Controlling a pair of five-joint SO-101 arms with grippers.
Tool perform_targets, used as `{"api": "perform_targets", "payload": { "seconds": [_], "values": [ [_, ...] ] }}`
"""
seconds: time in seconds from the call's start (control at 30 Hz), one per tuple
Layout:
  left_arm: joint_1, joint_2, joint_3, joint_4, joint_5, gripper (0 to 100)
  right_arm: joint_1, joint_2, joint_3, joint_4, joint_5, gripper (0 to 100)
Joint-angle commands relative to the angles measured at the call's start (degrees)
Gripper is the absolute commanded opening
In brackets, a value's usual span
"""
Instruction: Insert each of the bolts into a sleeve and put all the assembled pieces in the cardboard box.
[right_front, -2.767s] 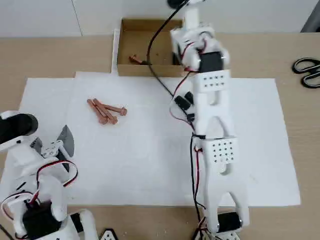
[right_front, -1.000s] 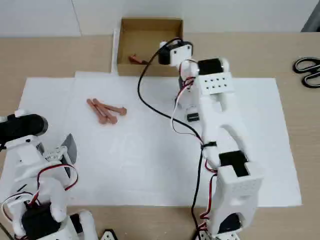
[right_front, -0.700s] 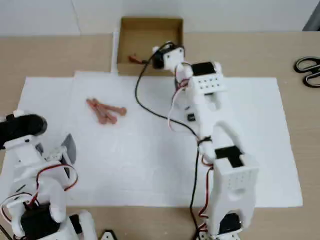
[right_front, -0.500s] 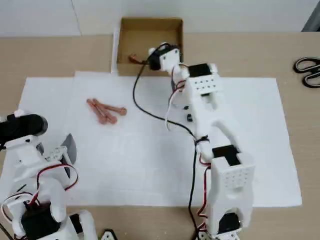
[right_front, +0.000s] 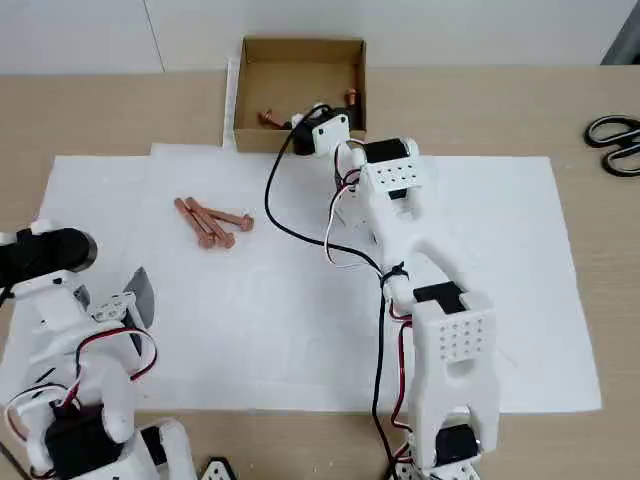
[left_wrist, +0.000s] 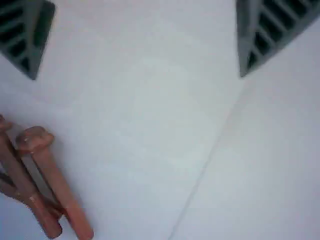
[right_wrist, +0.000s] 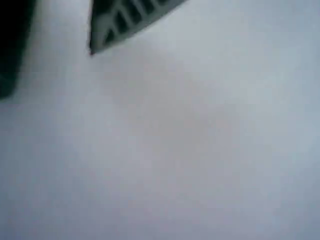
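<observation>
- Left gripper (left_wrist: 139, 70): fingers spread wide with nothing between them, hanging over the near left part of the white sheet (right_front: 300, 330).
- Right gripper (right_wrist: 57, 57): over the sheet near the cardboard box (right_front: 238, 100). I cannot tell whether it is parted or closed.
- Bolts (right_front: 212, 222): three, bunched on the sheet between the left gripper and the box.
- Box contents: two copper pieces, one (right_front: 272, 118) by the near wall and one (right_front: 350, 97) by the right wall.
- Scissors (right_front: 614, 140): on the bare table (right_front: 100, 110), far right.
</observation>
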Motion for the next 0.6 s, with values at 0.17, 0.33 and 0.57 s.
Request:
{"api": "perform_targets", "payload": {
  "seconds": [0.17,0.33,0.57],
  "values": [
    [0.0,-0.4,-0.1,0.2,-0.4,24,-0.7,1.5,-1.8,-0.3,0.4,14.4],
    [0.0,-0.4,-0.1,0.2,-0.4,24,-0.7,1.5,-1.8,-0.4,0.3,5.3],
    [0.0,-0.4,-0.1,0.2,-0.4,24,-0.4,1.0,-3.3,0.7,0.2,3.2]
  ]
}}
